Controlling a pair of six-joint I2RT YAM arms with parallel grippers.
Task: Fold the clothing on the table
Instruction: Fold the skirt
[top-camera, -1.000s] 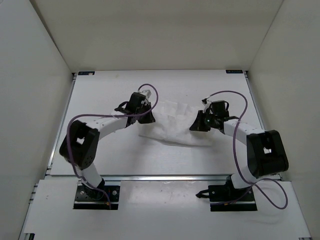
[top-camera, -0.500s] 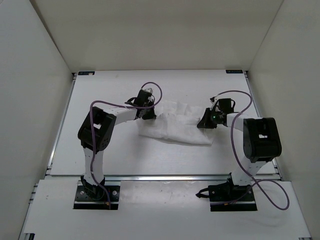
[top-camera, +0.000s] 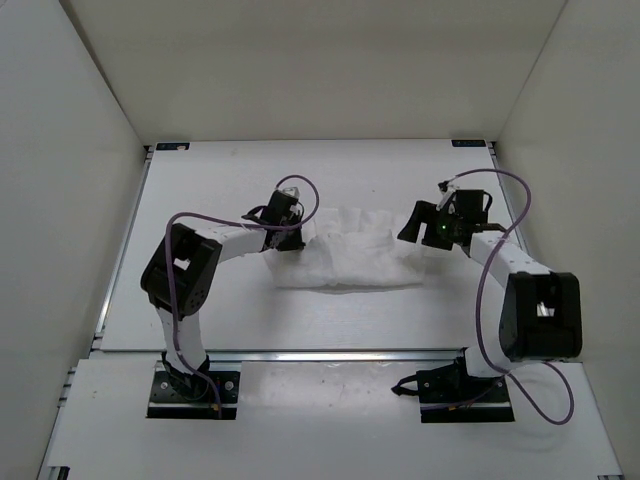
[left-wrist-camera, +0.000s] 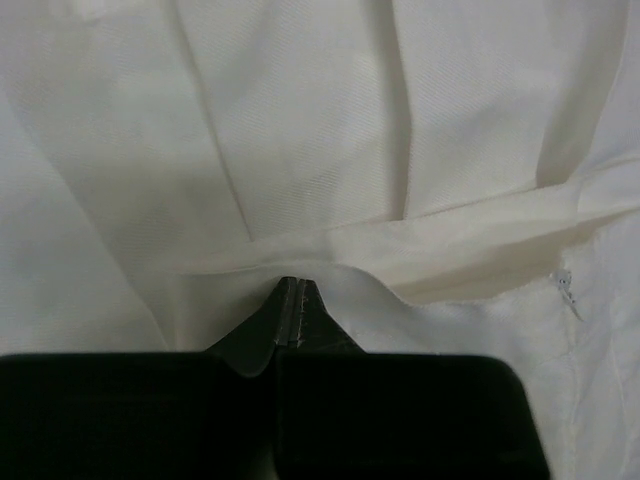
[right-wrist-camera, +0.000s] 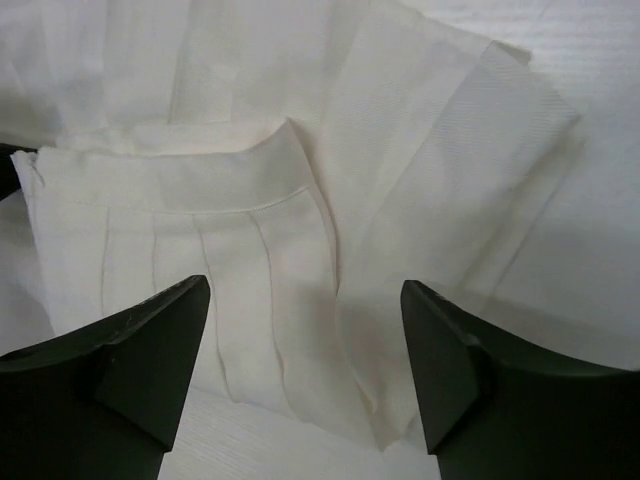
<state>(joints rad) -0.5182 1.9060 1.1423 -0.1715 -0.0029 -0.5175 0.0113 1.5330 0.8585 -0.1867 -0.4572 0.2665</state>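
The clothing (top-camera: 355, 250), a wrinkled white garment, lies in a loose folded band across the middle of the table (top-camera: 230, 310). My left gripper (top-camera: 293, 238) is at its left end. In the left wrist view the black tips (left-wrist-camera: 291, 285) are pressed together, and a hem of the clothing (left-wrist-camera: 300, 120) humps over them. My right gripper (top-camera: 413, 226) hovers at the cloth's right end. In the right wrist view it (right-wrist-camera: 305, 300) stands wide open over pleated layers of the clothing (right-wrist-camera: 250, 230), with nothing between its fingers.
White enclosure walls stand on the left, right and far sides. A metal rail (top-camera: 320, 353) runs along the near table edge, and black brackets (top-camera: 172, 146) mark the far corners. Purple cables (top-camera: 500, 190) loop off both arms.
My right gripper has opened, let go of the cloth and drawn back to the right. The garment's right end now lies on the table. My left gripper stays shut at the left end.
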